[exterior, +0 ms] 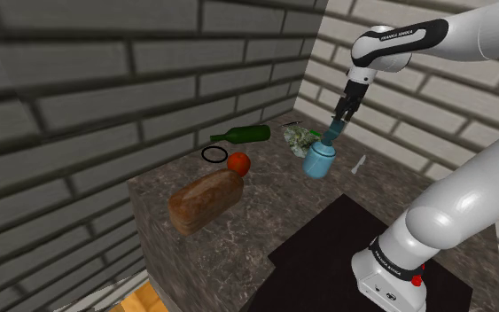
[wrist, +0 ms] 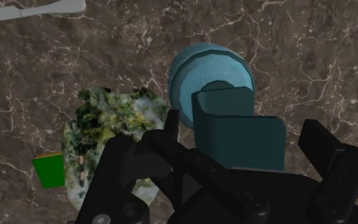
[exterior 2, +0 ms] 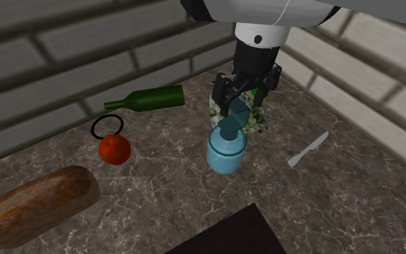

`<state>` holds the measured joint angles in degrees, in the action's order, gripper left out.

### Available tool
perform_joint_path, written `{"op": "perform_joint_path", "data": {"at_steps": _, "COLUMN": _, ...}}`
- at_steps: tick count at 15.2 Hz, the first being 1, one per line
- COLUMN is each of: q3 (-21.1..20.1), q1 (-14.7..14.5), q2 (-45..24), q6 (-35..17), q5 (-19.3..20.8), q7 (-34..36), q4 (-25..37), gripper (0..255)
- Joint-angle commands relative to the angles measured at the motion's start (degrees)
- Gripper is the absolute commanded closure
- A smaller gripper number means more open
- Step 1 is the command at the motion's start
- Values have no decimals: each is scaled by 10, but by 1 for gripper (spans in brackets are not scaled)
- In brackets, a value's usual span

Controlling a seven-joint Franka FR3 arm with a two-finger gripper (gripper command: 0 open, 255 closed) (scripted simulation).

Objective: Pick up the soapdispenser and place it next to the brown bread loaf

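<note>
The dispenser (exterior 2: 226, 153) is directly under my tool (exterior: 337, 126). It has a round light blue body and a darker teal pump on top. My tool points down at it from above, and in the wrist view the pump head sits inside the tool, with the blue body just beyond it. I cannot tell whether the tool is closed on the pump or only around it. I also cannot tell whether the bottom of the dispenser touches the table (exterior 2: 158, 187).

The dispenser is in the part of the table near the corner where the two brick walls meet. Just beside it, toward that corner, lies a mottled green and white lump (wrist: 107, 127). A grey knife (exterior 2: 308, 150) lies near it, toward one walled edge. A green bottle (exterior: 243, 134) lies on its side along the other walled edge. In front of the bottle are a black ring (exterior: 213, 154) and a tomato (exterior: 238, 162), just beside each other. The brown loaf (exterior: 205, 200) lies past the tomato, near the open edge, well apart from the dispenser.
</note>
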<state>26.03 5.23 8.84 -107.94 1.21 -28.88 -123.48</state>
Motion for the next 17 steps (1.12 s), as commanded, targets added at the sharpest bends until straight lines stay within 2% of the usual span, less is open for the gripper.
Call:
{"op": "perform_joint_path", "data": {"at_steps": 1, "q3": 0, "q1": 0, "q2": -1, "q6": -10, "q5": -1, "q7": 0, "q4": -9, "gripper": 0}}
{"op": "perform_joint_path", "data": {"at_steps": 8, "q3": 0, "q1": 0, "q2": -1, "q6": -10, "q5": -1, "q7": 0, "q4": -9, "gripper": 0}}
{"op": "perform_joint_path", "data": {"at_steps": 9, "q3": 0, "q1": 0, "q2": -1, "q6": -10, "q5": -1, "q7": 0, "q4": -9, "gripper": 255}}
{"op": "perform_joint_path", "data": {"at_steps": 17, "q3": 0, "q1": 0, "q2": -1, "q6": -10, "q5": -1, "q7": 0, "q4": -9, "gripper": 255}}
